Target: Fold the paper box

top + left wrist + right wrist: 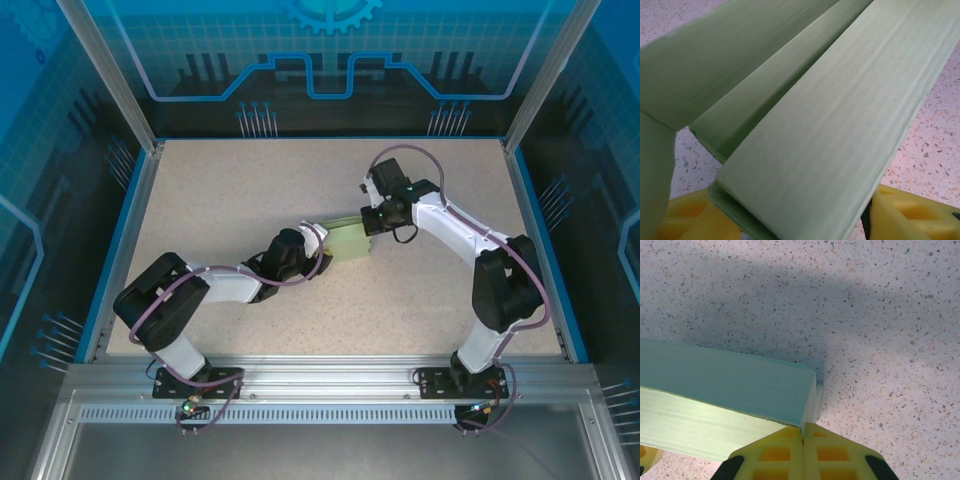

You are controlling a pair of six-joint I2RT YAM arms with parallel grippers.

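Observation:
The paper box [347, 240] is pale mint-green card, partly folded, near the middle of the table between my two grippers. In the left wrist view its long panels [830, 125] run diagonally, and one raised wall stands at the left. My left gripper [790, 217] straddles the box's near end, with a yellow finger [910, 212] close against each side; in the top view it [322, 246] sits at the box's left edge. My right gripper [803, 432] is shut, pinching the thin end wall at the corner of the box [730, 385]; from above it [368, 225] is at the box's right edge.
The speckled table [250, 190] has a blue raised rim [125, 230] on each side and metal frame posts at the back corners. Both arm bases are bolted to the rail [320, 375] at the near edge.

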